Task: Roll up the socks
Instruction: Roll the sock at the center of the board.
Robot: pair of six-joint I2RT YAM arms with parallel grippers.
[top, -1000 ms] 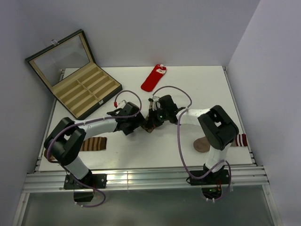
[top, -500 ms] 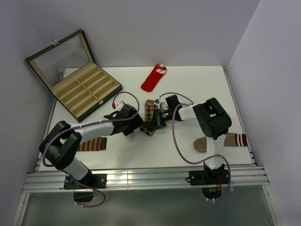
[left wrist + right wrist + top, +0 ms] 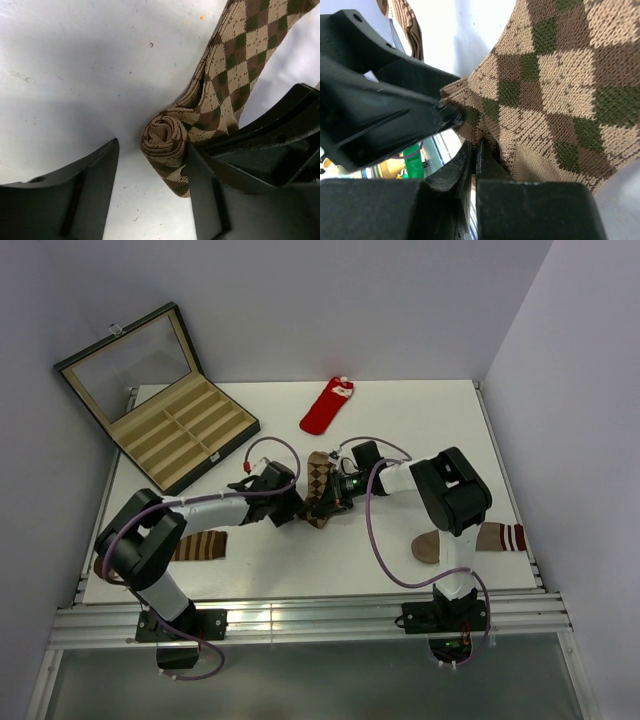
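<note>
The argyle sock point(image 3: 318, 478) lies mid-table with its near end wound into a small roll point(image 3: 165, 141). My left gripper point(image 3: 151, 152) is open and straddles that roll: the right finger point(image 3: 205, 190) touches it and the left finger point(image 3: 92, 185) stands clear of it. My right gripper point(image 3: 476, 146) is shut, its tips tucked into a fold of the same sock point(image 3: 560, 95) from the other side. Whether cloth is pinched between them does not show. In the top view the two grippers point(image 3: 290, 506) point(image 3: 336, 496) meet at the roll. The red sock point(image 3: 327, 406) lies flat at the back.
An open compartment box point(image 3: 178, 430) with its lid raised sits at the back left. A ring-striped sock point(image 3: 200, 545) lies near the left arm. A plain tan-brown sock point(image 3: 432, 546) with a striped cuff lies near the right arm's base.
The argyle sock still lies laid out flat with only its near end rolled. The right arm shifted. The left jaws have narrowed around the roll.
</note>
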